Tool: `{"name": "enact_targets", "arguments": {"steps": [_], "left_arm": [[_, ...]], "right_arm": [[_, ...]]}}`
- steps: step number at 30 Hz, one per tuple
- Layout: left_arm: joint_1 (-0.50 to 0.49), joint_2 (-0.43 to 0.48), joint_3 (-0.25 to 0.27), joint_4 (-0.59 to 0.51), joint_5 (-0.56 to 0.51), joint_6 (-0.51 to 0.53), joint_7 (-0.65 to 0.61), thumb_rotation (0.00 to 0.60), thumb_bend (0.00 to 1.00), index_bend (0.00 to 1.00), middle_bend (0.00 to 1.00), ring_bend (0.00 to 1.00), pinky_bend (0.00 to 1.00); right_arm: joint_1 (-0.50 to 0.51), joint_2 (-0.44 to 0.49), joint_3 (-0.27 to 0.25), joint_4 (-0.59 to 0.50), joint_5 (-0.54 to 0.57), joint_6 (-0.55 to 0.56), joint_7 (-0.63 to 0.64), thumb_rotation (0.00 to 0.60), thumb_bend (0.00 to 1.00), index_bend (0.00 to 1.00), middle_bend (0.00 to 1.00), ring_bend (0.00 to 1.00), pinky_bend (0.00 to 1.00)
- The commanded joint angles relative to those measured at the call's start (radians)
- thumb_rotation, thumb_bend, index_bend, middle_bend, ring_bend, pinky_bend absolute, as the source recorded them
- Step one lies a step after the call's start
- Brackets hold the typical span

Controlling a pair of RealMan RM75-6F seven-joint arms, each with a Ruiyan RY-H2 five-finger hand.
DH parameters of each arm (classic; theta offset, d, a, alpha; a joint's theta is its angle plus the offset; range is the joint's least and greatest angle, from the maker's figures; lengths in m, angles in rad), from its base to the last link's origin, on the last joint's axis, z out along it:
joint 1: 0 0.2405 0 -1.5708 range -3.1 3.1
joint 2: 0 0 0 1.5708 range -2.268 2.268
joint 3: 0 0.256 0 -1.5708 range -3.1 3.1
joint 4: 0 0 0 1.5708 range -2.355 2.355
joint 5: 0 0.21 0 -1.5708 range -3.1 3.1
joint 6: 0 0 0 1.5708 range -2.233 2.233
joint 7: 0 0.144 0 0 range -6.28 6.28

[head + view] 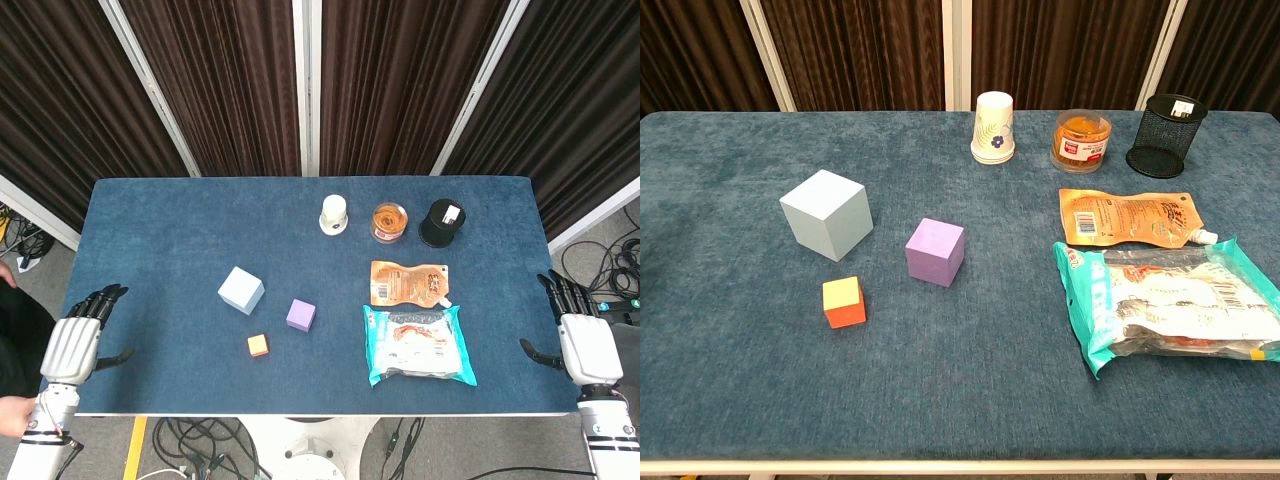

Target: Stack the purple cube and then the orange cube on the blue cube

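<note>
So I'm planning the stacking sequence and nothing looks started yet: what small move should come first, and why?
Probably bring the left hand in over the purple cube to grasp it. All three cubes sit apart on the table, and purple goes on the blue cube first. Both hands rest open at the table's edges; the left looks nearer and its path avoids the snack packets.
</note>
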Motion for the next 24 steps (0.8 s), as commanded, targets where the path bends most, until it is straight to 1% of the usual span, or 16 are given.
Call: {"name": "enact_targets", "arguments": {"steps": [1, 16, 21, 24], "left_arm": [[-0.001, -0.001, 0.0, 0.001, -0.002, -0.002, -0.001, 0.6, 0.06, 0.21, 0.24, 0.18, 0.27], [-0.016, 0.015, -0.004, -0.028, 0.009, -0.012, 0.02, 0.6, 0.06, 0.21, 0.24, 0.18, 0.27], [-0.023, 0.016, -0.002, -0.045, 0.031, -0.008, 0.033, 0.6, 0.06, 0.21, 0.24, 0.18, 0.27], [-0.046, 0.025, -0.001, -0.076, 0.061, -0.027, 0.067, 0.6, 0.07, 0.21, 0.24, 0.18, 0.27]], "right_arm": [[0.0, 0.0, 0.001, 0.0, 0.001, 0.0, 0.0, 0.6, 0.13, 0.0, 0.0, 0.0, 0.0], [0.004, -0.003, 0.007, 0.0, 0.02, -0.008, -0.01, 0.6, 0.13, 0.0, 0.0, 0.0, 0.0], [0.003, -0.001, 0.003, 0.0, 0.007, -0.006, -0.001, 0.6, 0.13, 0.0, 0.0, 0.0, 0.0], [0.002, 0.001, 0.002, 0.002, 0.006, -0.008, 0.006, 0.6, 0.13, 0.0, 0.0, 0.0, 0.0]]}}
